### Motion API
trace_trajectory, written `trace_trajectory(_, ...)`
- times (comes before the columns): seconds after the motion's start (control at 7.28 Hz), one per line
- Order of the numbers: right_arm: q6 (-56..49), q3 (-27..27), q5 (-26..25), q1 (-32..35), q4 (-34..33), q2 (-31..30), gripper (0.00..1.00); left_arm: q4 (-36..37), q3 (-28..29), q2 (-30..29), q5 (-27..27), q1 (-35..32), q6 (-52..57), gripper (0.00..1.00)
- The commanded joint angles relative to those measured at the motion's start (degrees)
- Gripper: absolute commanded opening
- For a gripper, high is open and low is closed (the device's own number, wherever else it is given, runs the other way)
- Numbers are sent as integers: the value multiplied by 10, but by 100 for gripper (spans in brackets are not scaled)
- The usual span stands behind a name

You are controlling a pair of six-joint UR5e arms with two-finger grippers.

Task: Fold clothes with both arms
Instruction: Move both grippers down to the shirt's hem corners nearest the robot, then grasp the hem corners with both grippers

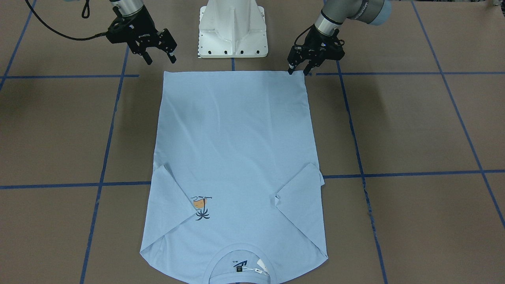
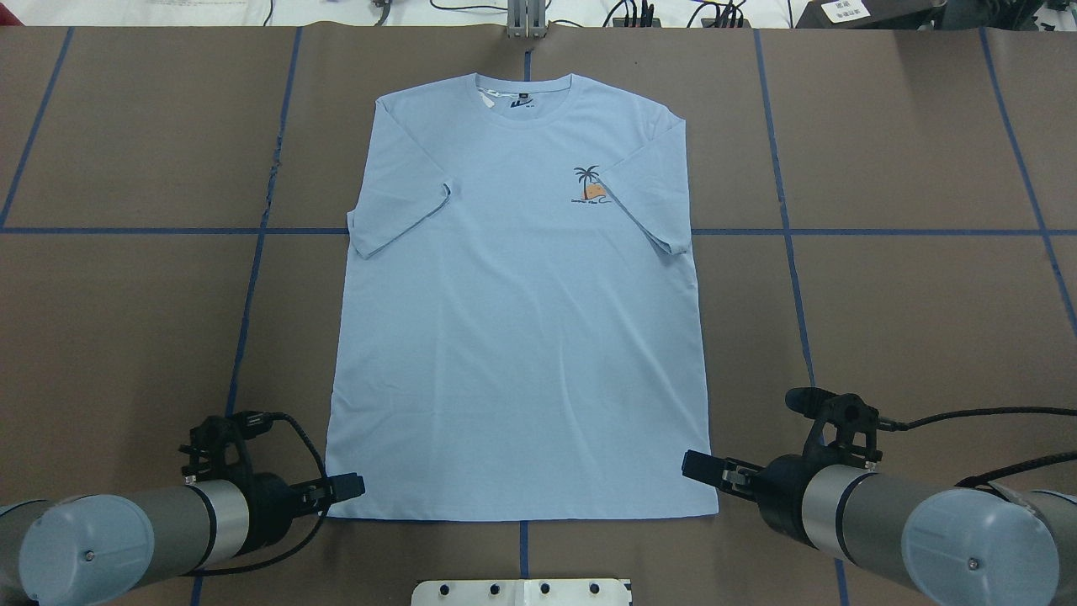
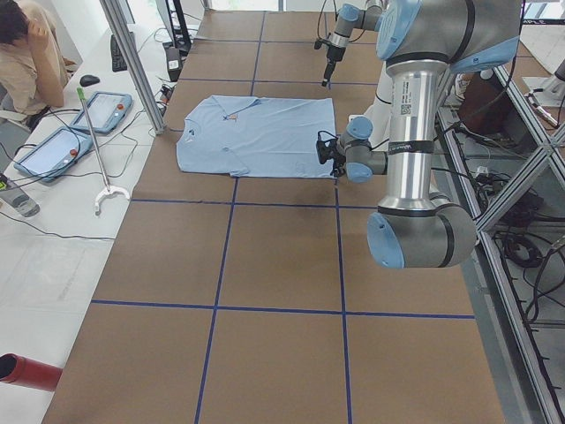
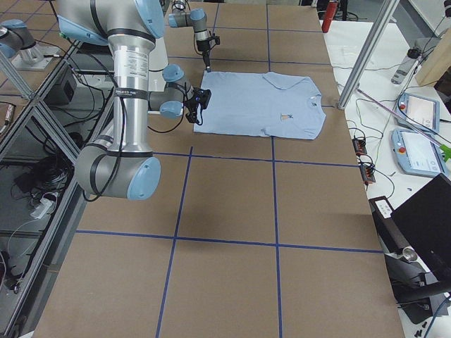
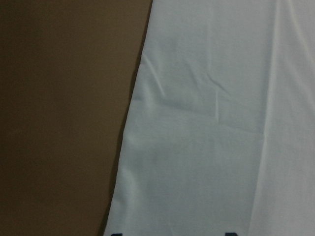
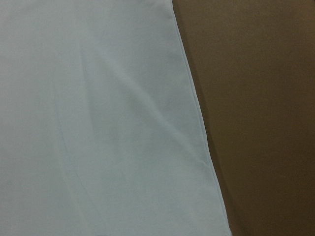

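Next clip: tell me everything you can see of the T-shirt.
The T-shirt is light blue, soft-looking fabric, lying flat and front-up on the brown table. Both short sleeves are folded in onto the body. A small palm print marks the chest; a dark label sits inside the neck. The left gripper is at one hem corner; the right gripper hangs near the other, apart. The collar lies at the far end.

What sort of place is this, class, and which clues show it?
Probably a robotics lab: a left arm and right arm at a table gridded with blue tape lines, a T-shirt laid flat, and tablets beside it.
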Motion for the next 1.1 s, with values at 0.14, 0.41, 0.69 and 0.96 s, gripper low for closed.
trace_trajectory(0.14, -1, -1, -1, 0, 0, 0, 100, 26, 0, 0, 1, 3, 0, 70)
trace_trajectory(0.41, 0, 0, -1, 0, 0, 0, 100, 32, 1, -1, 1, 5, 0, 70)
trace_trajectory(0.69, 0, 0, -1, 0, 0, 0, 100, 33, 2, -2, 0, 6, -1, 64)
trace_trajectory(0.96, 0, 0, -1, 1, 0, -1, 100, 33, 2, -2, 0, 9, -1, 53)
